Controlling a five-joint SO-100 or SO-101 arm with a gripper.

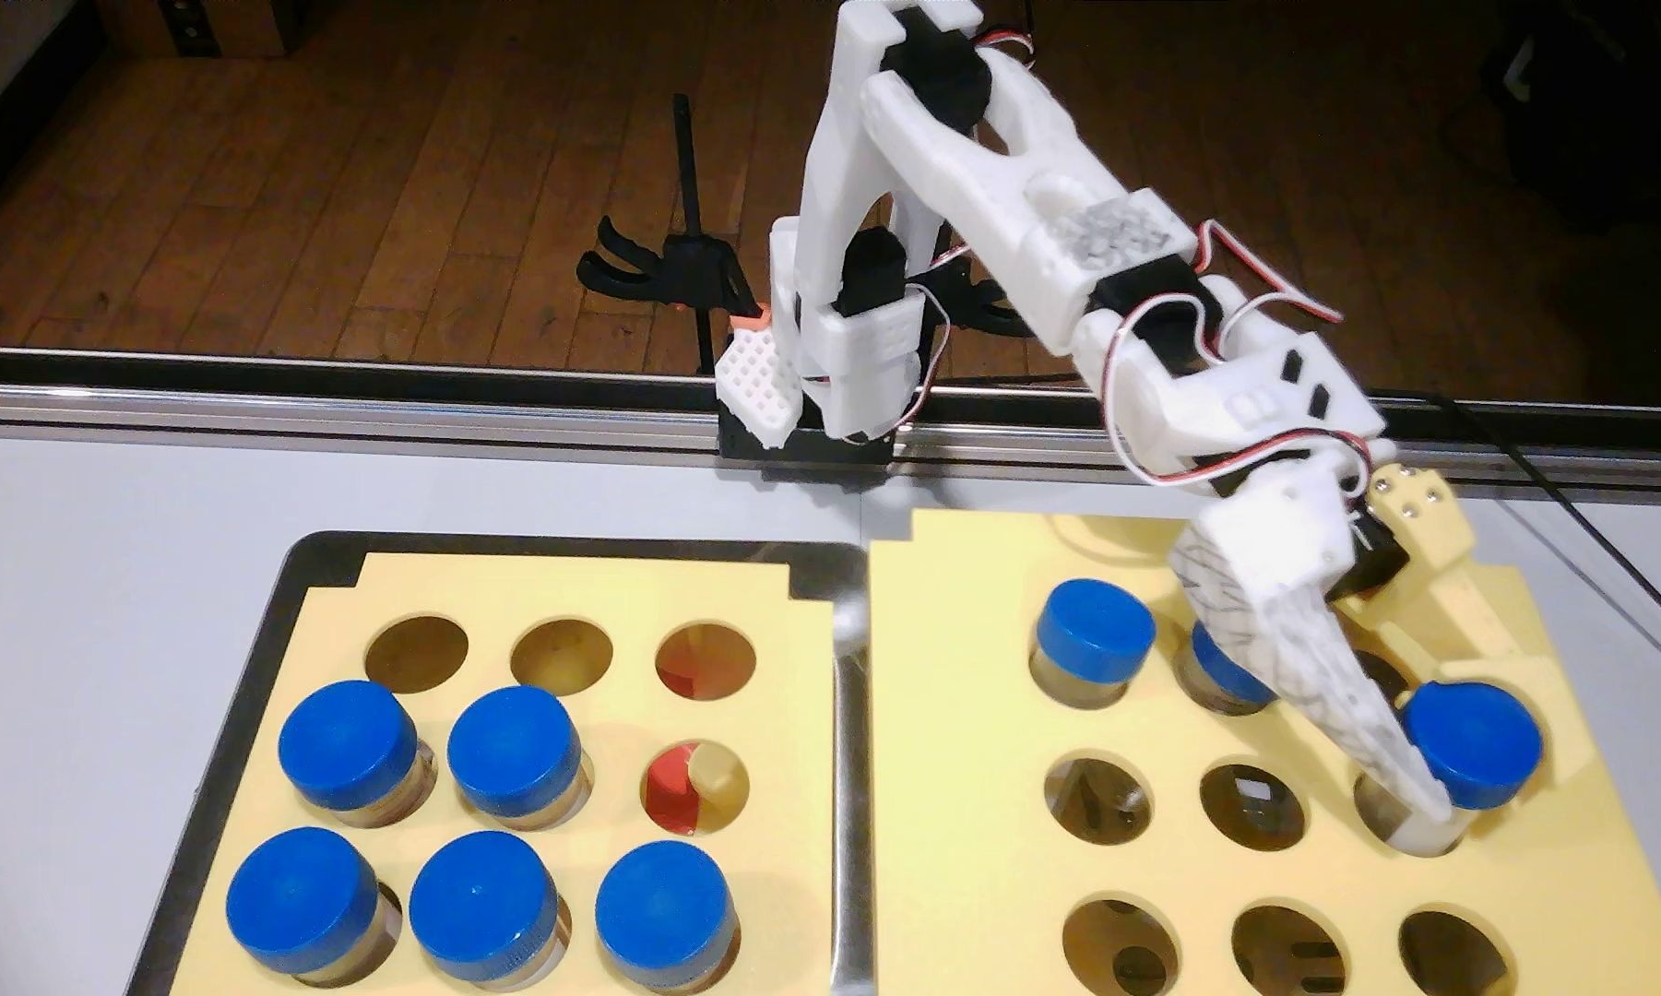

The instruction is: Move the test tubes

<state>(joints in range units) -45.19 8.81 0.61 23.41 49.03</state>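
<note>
Five test tubes with blue caps stand in the left yellow foam block, among them one at the front left and one at the front right. In the right foam block, the back row holds one test tube and a second test tube half hidden behind my white finger. My gripper is shut on another test tube, gripped at the cap between the white finger and the yellow finger. Its clear lower end sits tilted in the middle-row right hole.
A metal tray holds the left foam. One of its holes shows a red and cream object. Several open holes remain in both blocks. The arm base and black clamps stand at the table's far edge. A cable runs at the right.
</note>
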